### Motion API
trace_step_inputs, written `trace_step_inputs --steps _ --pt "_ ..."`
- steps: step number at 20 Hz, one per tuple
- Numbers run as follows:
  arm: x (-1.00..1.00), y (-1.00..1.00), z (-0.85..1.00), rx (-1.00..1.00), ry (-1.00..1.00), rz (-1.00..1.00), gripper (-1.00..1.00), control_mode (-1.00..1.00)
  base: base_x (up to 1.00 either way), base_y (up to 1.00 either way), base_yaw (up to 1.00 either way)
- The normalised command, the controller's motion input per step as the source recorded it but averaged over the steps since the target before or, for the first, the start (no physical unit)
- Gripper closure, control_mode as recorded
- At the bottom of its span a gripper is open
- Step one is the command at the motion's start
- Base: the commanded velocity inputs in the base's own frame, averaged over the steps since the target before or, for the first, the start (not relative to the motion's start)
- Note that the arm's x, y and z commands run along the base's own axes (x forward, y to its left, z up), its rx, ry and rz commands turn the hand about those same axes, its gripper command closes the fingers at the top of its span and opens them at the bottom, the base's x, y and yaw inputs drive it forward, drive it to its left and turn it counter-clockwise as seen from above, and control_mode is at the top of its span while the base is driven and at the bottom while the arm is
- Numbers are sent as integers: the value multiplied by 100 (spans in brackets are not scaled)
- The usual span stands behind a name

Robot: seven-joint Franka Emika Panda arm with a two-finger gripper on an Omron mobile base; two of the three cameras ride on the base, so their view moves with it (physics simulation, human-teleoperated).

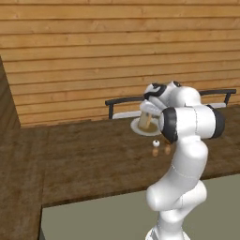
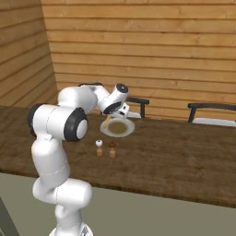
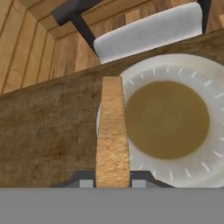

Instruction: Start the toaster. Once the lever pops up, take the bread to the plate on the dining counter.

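My gripper (image 3: 112,183) is shut on the bread (image 3: 112,131), a tan slice held on edge. It hangs over the left rim of the round off-white plate (image 3: 214,144), which has a brown centre. The plate stands on the dark wood dining counter (image 3: 48,131). From the left base, the bread (image 1: 145,120) sits under the gripper (image 1: 149,113), just above the plate (image 1: 135,126). From the right base, the gripper (image 2: 113,115) holds the bread (image 2: 107,122) at the plate's (image 2: 129,131) left edge. The toaster and its lever are out of view.
Two small shakers (image 1: 155,149) (image 1: 167,149) stand on the counter (image 1: 93,154) just in front of the plate. Dark-framed chairs with pale seats (image 1: 123,108) (image 2: 209,113) stand behind the counter, against a wood-plank wall. My own arm blocks part of the counter.
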Motion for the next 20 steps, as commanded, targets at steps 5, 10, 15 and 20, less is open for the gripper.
trace_step_inputs --steps 5,10,15,20 --pt "11 4 -41 1 0 0 100 -100 0 0 0" --pt "15 0 -27 0 -4 0 100 -100 0 0 0" --pt "8 0 -13 1 -9 0 100 -100 0 0 0" --pt "1 0 -21 14 -15 0 100 -100 0 0 0"
